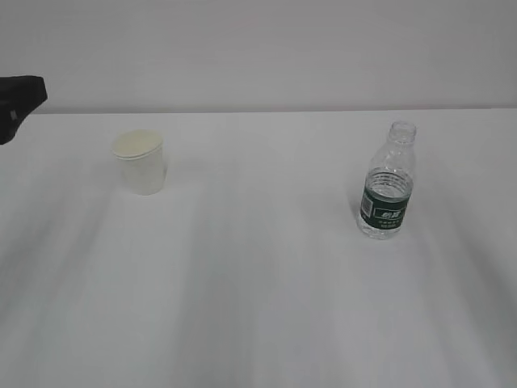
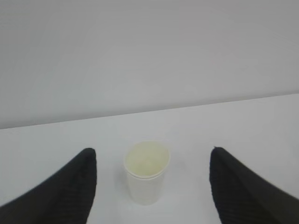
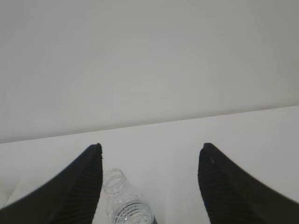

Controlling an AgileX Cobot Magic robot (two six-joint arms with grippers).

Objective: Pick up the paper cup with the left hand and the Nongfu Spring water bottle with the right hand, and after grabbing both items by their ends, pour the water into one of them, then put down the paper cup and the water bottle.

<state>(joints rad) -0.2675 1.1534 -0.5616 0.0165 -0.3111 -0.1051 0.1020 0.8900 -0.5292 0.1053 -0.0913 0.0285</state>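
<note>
Two ribbed black claws (image 2: 152,186) (image 3: 149,184) spread wide, tapered paper cup (image 1: 140,162) and ribbed clear bottle (image 1: 388,183) upright

Left hand (image 1: 18,103): frame's left edge is cutting off all but a dark tip; bottle (image 3: 122,200): bottom edge is cropping its body below the shoulder
</note>
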